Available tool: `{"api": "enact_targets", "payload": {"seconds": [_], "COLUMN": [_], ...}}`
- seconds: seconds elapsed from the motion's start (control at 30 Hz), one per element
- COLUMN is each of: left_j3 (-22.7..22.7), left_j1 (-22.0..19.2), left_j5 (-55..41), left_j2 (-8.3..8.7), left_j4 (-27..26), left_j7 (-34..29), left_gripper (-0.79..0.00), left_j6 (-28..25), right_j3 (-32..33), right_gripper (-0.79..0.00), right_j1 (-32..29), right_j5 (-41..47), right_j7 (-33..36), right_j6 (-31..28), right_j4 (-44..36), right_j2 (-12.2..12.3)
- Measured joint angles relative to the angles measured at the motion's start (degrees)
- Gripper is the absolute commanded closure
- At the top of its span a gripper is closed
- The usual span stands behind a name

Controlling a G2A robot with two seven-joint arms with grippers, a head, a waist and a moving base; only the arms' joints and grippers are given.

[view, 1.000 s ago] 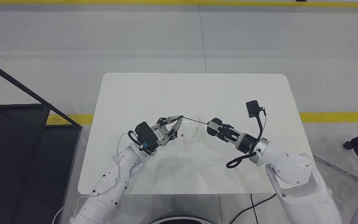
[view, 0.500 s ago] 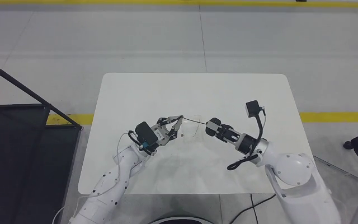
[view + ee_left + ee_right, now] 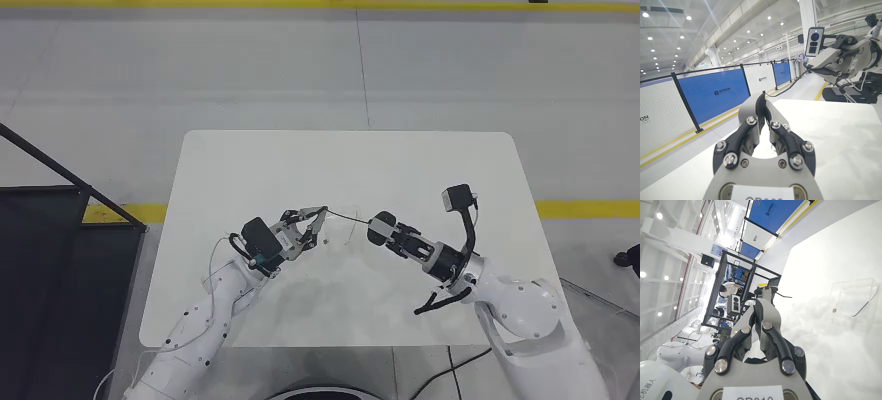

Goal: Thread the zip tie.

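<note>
- My left gripper (image 3: pixel 763 99) has its jaws pressed together on one end of the tie (image 3: pixel 347 214). My right gripper (image 3: pixel 761 303) pinches the other end the same way.
- The tie hangs in the air between the two, nearly straight, above the table (image 3: pixel 430 170). No loop is formed yet, so I judge the threading barely begun.
- I cannot tell which end carries the head.
- To do this well, I think the tail tip should stick out only a little past the pads, so that it is stiff and aims true at the slot.
- The two ends must be swung round to face each other. I would turn one wrist slowly while the other holds firm, since the strap looks springy and could flick out.
- The ridged side must meet the catch in the head or it will not lock, so that is worth checking before I push.
- A clear tray (image 3: pixel 853 285) lies on the table just below the gap between my grippers.
- In it lies a thin black strand (image 3: pixel 861 310), likely a spare tie. A small pale scrap (image 3: pixel 834 310) sits near its edge, and I cannot tell whether it is inside.
</note>
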Motion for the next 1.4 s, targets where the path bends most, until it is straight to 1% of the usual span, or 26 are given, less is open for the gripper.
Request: {"api": "enact_targets", "payload": {"seconds": [0.33,0.47,0.7,0.8,0.9,1.1,1.27,1.4], "left_j3": [0.0,0.0,0.0,0.0,-0.2,-0.5,-0.6,-0.5], "left_j1": [0.0,0.0,0.1,0.7,1.1,1.5,1.6,1.6], "left_j5": [0.0,0.0,-0.1,-0.6,-1.0,-1.5,-2.1,-2.0], "left_j2": [0.0,0.0,0.0,0.02,0.11,0.22,0.27,0.3], "left_j4": [0.0,0.0,-0.1,-1.3,-2.0,-2.5,-2.5,-2.4], "left_j7": [0.0,0.0,-0.2,-1.5,-1.6,-0.8,-0.2,0.1], "left_gripper": [0.0,0.0,0.0,0.0,0.0,0.0,0.0,0.0], "left_j6": [0.0,0.0,0.1,0.5,0.4,0.8,1.1,1.3], "right_j3": [0.1,-0.1,-1.1,-1.5,-1.7,-2.3,-3.0,-3.7], "right_gripper": [0.0,0.0,0.0,0.0,0.0,0.0,0.0,0.0], "right_j1": [-0.4,-0.2,1.5,2.0,2.4,3.1,4.4,5.2], "right_j5": [1.8,1.8,1.1,0.8,0.1,-1.8,-3.4,-3.9], "right_j7": [0.3,0.7,1.2,1.1,1.2,0.7,0.3,-0.4], "right_j6": [-4.5,-4.3,-1.9,-0.8,0.5,5.2,11.1,13.3], "right_j4": [1.0,1.4,2.1,2.4,2.3,1.8,1.6,1.5], "right_j2": [-0.1,-0.1,-0.2,-0.2,-0.2,-0.2,-0.3,-0.4]}}
